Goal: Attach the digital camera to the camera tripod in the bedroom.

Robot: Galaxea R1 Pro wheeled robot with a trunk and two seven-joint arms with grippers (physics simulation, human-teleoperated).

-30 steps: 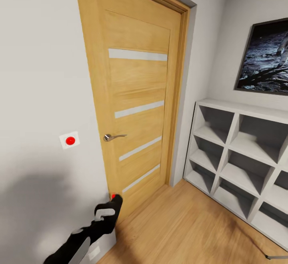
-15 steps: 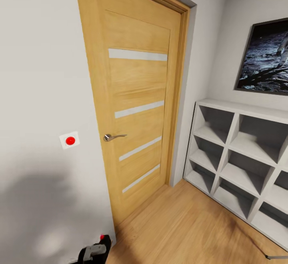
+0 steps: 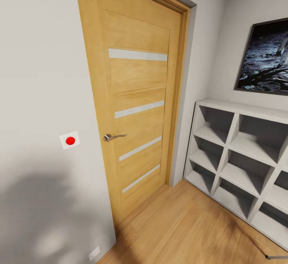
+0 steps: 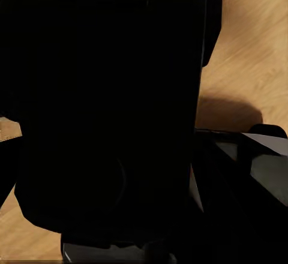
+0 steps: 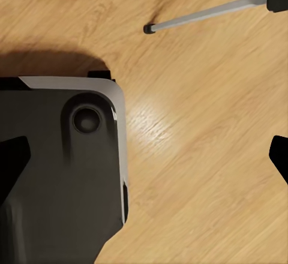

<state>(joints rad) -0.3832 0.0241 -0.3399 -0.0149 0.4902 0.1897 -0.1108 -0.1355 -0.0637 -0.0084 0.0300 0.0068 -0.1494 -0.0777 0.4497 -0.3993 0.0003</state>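
A large black body, the digital camera (image 4: 108,96), sits right against the lens in the left wrist view; my left gripper is shut on it, and its fingers cannot be told apart from the black. One silver-grey leg of the camera tripod (image 5: 204,15) lies across the wood floor in the right wrist view, with a black joint at its far end. The tip of that leg (image 3: 276,257) pokes in at the head view's lower right corner. My right gripper (image 5: 144,162) hangs open over the floor with nothing between its fingertips (image 5: 12,162).
A shut wooden door (image 3: 136,107) stands ahead, with a red wall button (image 3: 70,140) to its left. A grey cube shelf (image 3: 240,160) lines the right wall under a framed picture (image 3: 266,57). My dark base (image 5: 60,174) is below the right gripper.
The left arm, holding the camera with its red button, has dropped down out of the head view's bottom edge. The head view itself has not shifted.
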